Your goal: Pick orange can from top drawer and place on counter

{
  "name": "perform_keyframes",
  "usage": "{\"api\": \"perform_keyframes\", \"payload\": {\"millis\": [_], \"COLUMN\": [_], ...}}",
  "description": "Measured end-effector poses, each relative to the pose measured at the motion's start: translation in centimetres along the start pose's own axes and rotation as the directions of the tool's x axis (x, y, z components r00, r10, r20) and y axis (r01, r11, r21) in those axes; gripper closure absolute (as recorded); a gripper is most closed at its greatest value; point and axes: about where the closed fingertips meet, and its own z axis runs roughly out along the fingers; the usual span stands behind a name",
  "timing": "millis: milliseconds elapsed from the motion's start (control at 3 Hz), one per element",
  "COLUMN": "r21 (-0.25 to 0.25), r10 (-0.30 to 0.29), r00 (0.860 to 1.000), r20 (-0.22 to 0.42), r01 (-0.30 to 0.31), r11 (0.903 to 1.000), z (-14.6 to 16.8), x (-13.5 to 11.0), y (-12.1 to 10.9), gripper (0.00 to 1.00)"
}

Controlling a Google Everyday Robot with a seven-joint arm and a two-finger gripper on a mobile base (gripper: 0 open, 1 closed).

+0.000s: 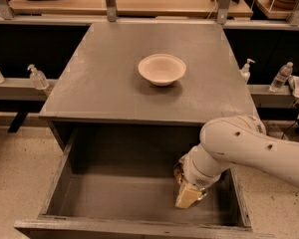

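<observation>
The top drawer [60, 183] is pulled open below the counter [104, 78]. My gripper [186, 193] is down inside the drawer at its right side, under the white arm [249, 148]. A small orange-brown piece of the orange can [179, 174] shows at the gripper's upper left, right against it. The arm and gripper hide most of the remainder of the can. I cannot tell whether the can stands on the drawer floor or is held off it.
A cream bowl [162, 68] sits on the counter behind its middle. Clear bottles stand on ledges to the left [37, 77] and right [281, 76] of the cabinet. The drawer's right wall [235, 193] is close beside the arm.
</observation>
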Motion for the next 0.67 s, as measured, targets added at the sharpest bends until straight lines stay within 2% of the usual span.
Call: {"api": "perform_keyframes", "payload": {"millis": [333, 667], "r21": [0.003, 0.003], "r10": [0.029, 0.029], "r00": [1.000, 1.000], "r20": [-0.010, -0.010], "r01": [-0.029, -0.029], "r11": [0.9996, 0.9996], "z": [0.48, 0.03], "x": [0.30, 0.17], "y": [-0.38, -0.40], "gripper": [0.31, 0.31]}}
